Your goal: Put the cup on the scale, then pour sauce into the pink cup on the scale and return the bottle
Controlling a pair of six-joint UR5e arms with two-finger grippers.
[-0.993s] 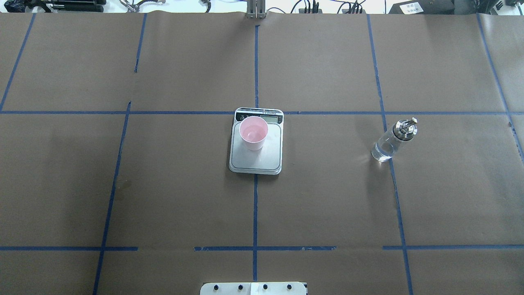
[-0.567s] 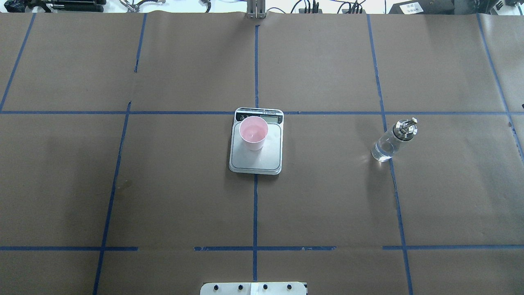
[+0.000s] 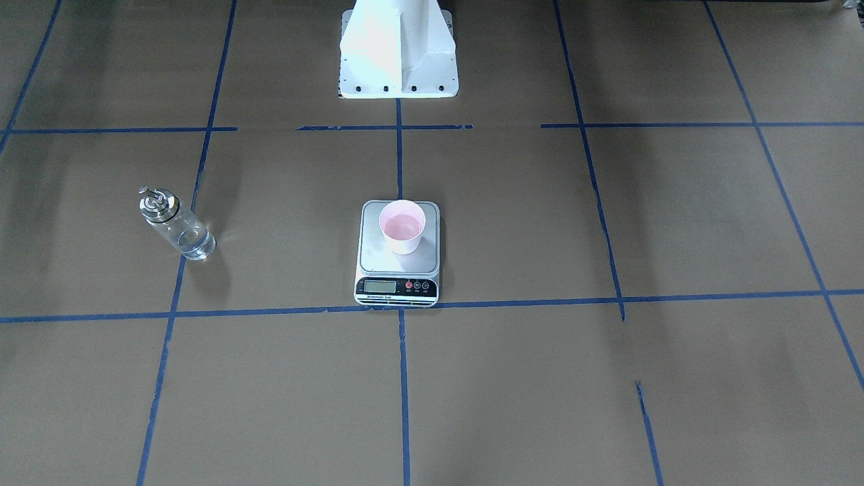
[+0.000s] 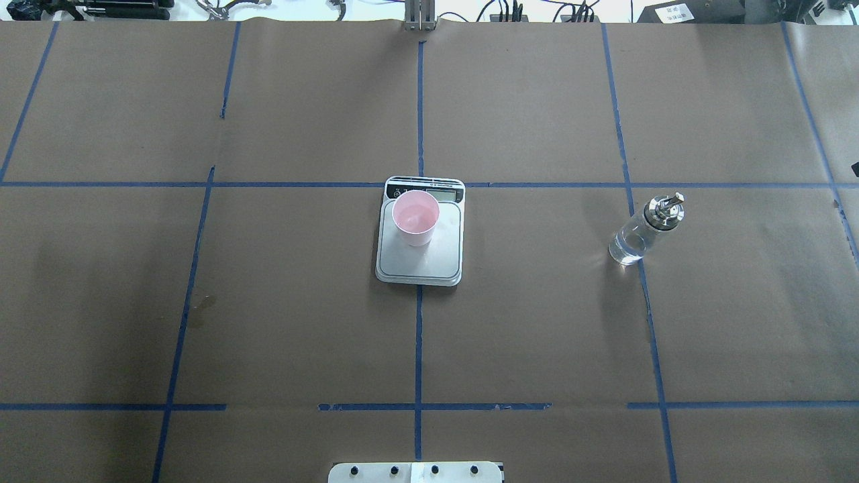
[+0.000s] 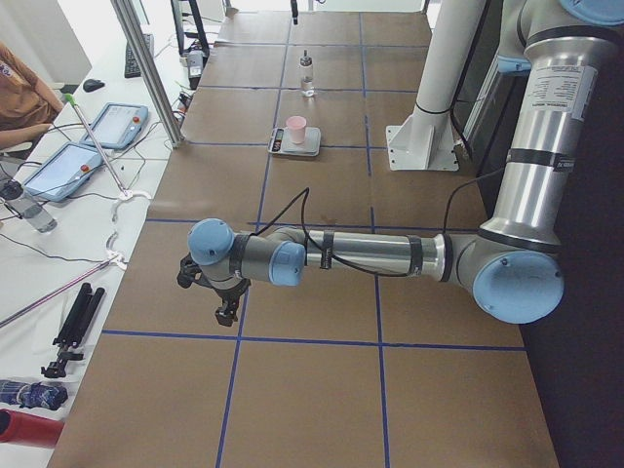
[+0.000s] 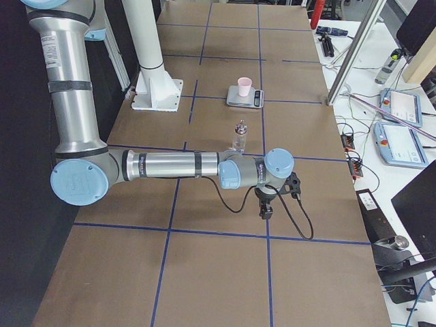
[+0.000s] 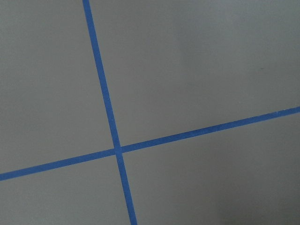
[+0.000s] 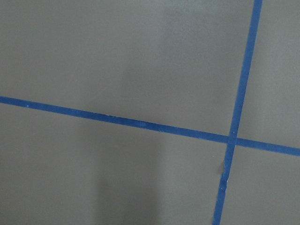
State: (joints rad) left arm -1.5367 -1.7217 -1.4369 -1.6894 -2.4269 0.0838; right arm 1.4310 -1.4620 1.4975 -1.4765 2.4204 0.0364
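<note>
The pink cup (image 4: 416, 216) stands upright on the middle of the scale's plate; it also shows in the front view (image 3: 402, 226). The clear glass bottle (image 4: 637, 235) with its silver pourer top stands upright on the table to the robot's right of the scale, with clear liquid in it. My left gripper (image 5: 226, 312) hangs far out over the table's left end, and my right gripper (image 6: 264, 210) hangs over the right end beyond the bottle. Both are open. Both wrist views show only brown paper and blue tape.
Brown paper with blue tape lines (image 4: 419, 335) covers the table. The white robot base (image 3: 398, 61) stands at the near middle edge. Tablets and cables (image 5: 93, 146) lie on the operators' side beyond the far edge.
Cup, scale and bottle have not moved. A small dark shape has come in at the right edge of the overhead view, and the shadow on the left has shifted.
</note>
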